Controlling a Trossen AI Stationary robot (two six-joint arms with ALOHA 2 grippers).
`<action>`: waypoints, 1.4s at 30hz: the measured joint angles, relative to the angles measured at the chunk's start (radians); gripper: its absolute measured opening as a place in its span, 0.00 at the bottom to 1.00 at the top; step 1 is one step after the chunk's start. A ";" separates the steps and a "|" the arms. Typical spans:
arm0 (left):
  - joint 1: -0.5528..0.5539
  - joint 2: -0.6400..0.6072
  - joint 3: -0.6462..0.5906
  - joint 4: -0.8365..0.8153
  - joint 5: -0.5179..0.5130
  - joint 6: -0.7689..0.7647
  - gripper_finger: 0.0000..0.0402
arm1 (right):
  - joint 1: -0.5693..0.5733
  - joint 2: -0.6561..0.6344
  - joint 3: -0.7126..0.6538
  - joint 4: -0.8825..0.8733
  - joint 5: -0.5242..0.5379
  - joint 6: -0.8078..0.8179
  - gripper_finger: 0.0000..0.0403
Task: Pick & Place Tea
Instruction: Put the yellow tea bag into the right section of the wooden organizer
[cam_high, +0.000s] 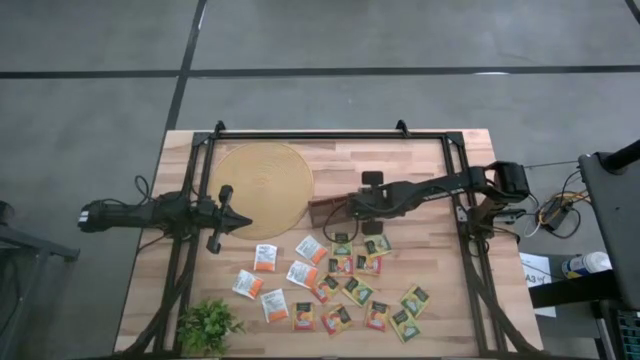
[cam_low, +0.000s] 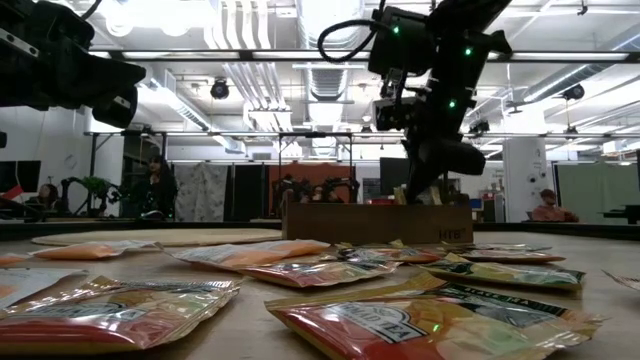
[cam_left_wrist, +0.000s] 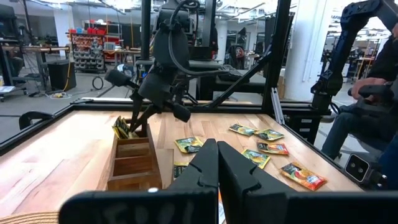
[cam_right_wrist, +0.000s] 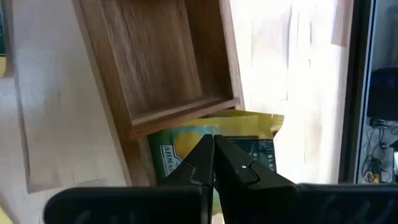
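Several tea sachets (cam_high: 340, 290) lie flat and scattered on the near half of the table. A brown wooden tray (cam_high: 322, 212) with compartments (cam_right_wrist: 161, 62) sits mid-table. At least two green and yellow sachets are in the tray's end compartment, tilted, with corners above the rim (cam_left_wrist: 122, 127). My right gripper (cam_right_wrist: 214, 146) is shut and slants down over those sachets (cam_left_wrist: 138, 126). My left gripper (cam_high: 243, 222) is shut, level, and waits at the table's left (cam_left_wrist: 217, 155). My right gripper has its shut fingertips (cam_right_wrist: 205, 155) in front of the flat face of a green and yellow sachet in the tray's end compartment, slanting down from the table's right. The fingers themselves hide the spot, so I cannot tell whether they touch it.
A round woven mat (cam_high: 262, 188) lies at the far left next to the tray. A small green plant (cam_high: 208, 325) stands at the near left corner. A black frame (cam_high: 330, 134) runs along the table's edges. A seated person (cam_left_wrist: 373, 93) is beyond the table's right side.
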 joint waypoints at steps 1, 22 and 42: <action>0.000 0.000 0.000 0.000 0.000 0.000 0.00 | 0.001 -0.016 0.000 -0.009 -0.003 0.000 0.02; 0.001 0.000 0.000 0.000 0.000 0.000 0.00 | 0.142 -0.364 -0.014 -0.245 -0.177 0.166 0.02; 0.000 0.001 0.000 -0.001 0.000 0.000 0.00 | 0.310 -0.384 -0.128 -0.234 -0.362 0.375 0.05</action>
